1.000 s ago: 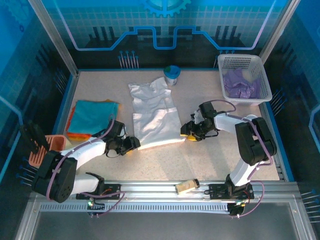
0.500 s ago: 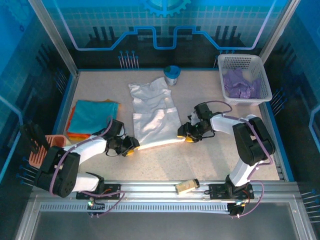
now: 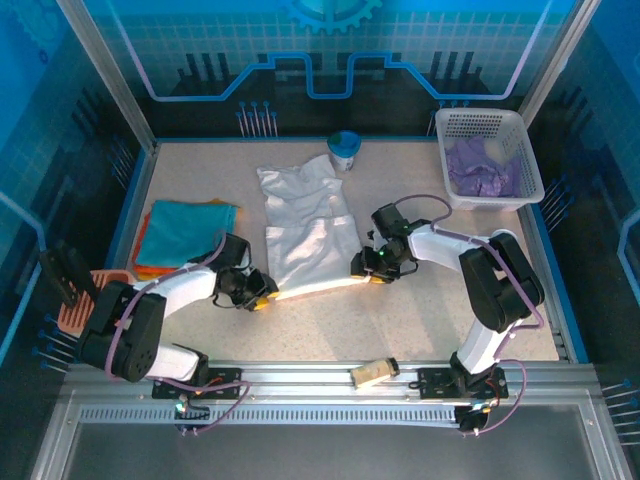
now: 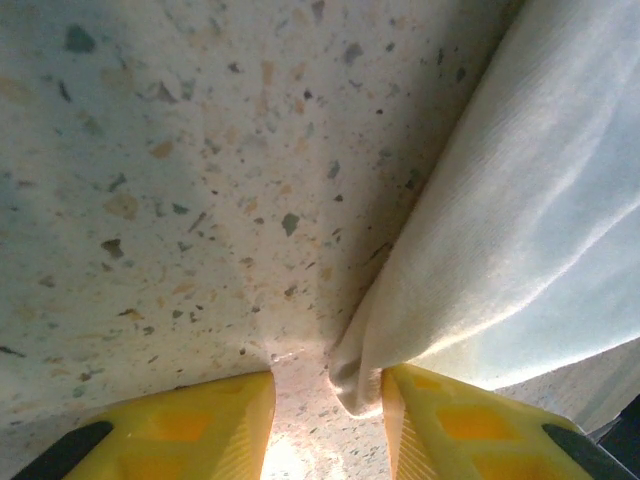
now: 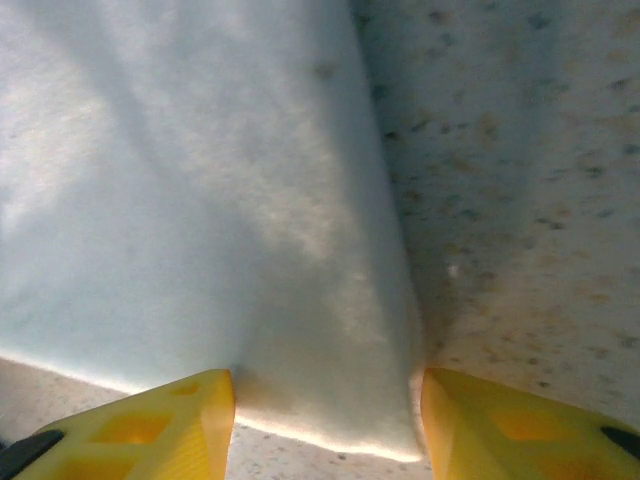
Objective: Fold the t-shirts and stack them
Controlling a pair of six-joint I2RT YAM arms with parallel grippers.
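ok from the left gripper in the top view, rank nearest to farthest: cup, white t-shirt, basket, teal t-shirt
1. white t-shirt, its corner at the left gripper
2. teal t-shirt, left side
3. cup, back centre
4. basket, back right corner

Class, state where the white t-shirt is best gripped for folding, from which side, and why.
I'd grip the white t-shirt at its two near corners, coming low from the arms' side. It lies flat, collar far, bottom edge nearest; the left gripper and right gripper sit at those corners, jaws apart.
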